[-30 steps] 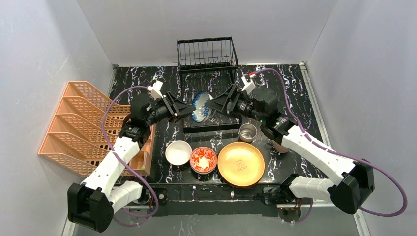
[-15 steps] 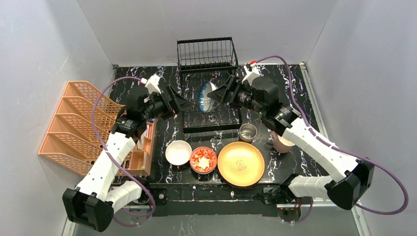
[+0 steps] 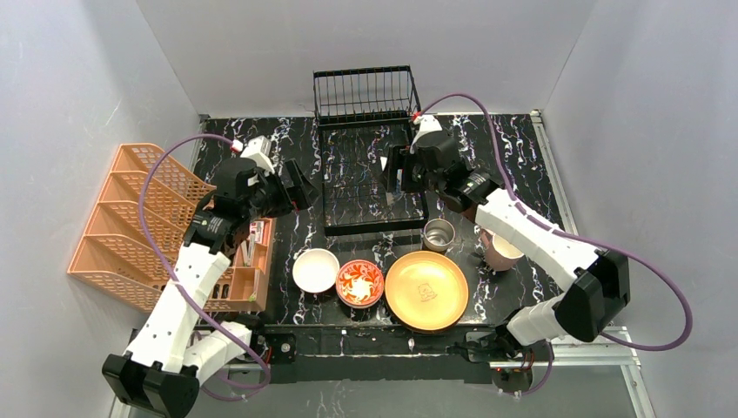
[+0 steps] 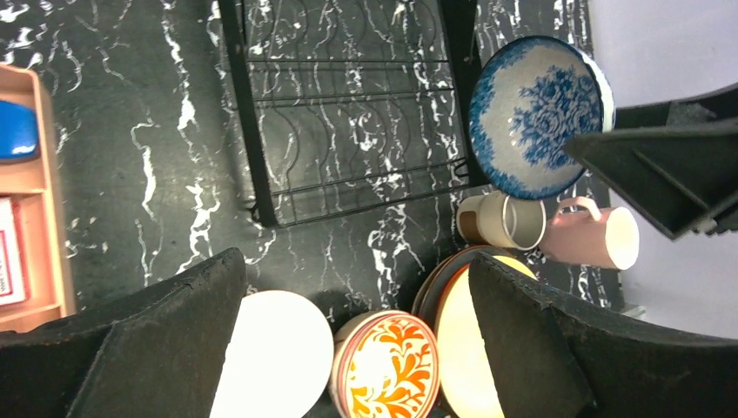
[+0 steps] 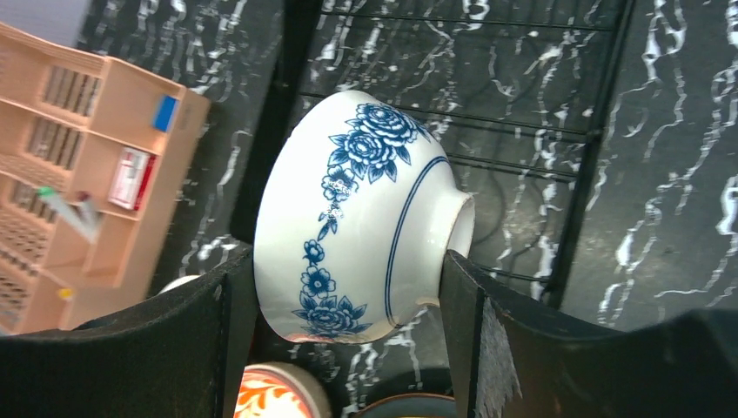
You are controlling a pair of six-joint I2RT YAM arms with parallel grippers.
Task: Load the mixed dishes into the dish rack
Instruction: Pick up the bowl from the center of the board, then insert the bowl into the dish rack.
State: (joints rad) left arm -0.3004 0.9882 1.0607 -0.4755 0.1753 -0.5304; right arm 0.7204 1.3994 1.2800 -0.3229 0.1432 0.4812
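Observation:
My right gripper (image 5: 341,261) is shut on the blue-patterned bowl (image 5: 357,218), one finger on its rim side and one on its foot. It holds the bowl on edge above the black wire dish rack (image 3: 365,96), over the right side of the rack's base. My left gripper (image 3: 300,187) hangs open and empty to the left of the rack. In the left wrist view the bowl (image 4: 535,117) faces me. On the table in front of the rack lie a white bowl (image 3: 315,270), a red floral bowl (image 3: 359,283), a yellow plate (image 3: 426,290) on darker plates, a steel cup (image 3: 439,234) and a pink mug (image 3: 498,251).
An orange plastic lattice rack (image 3: 130,218) leans at the left wall. A wooden organiser (image 3: 248,270) with small items stands beside it, under my left arm. Grey walls close in the table on three sides.
My left gripper opened, let go of the blue-patterned bowl and drew back to the left. My right gripper kept the bowl, turned it on edge and carried it further over the rack.

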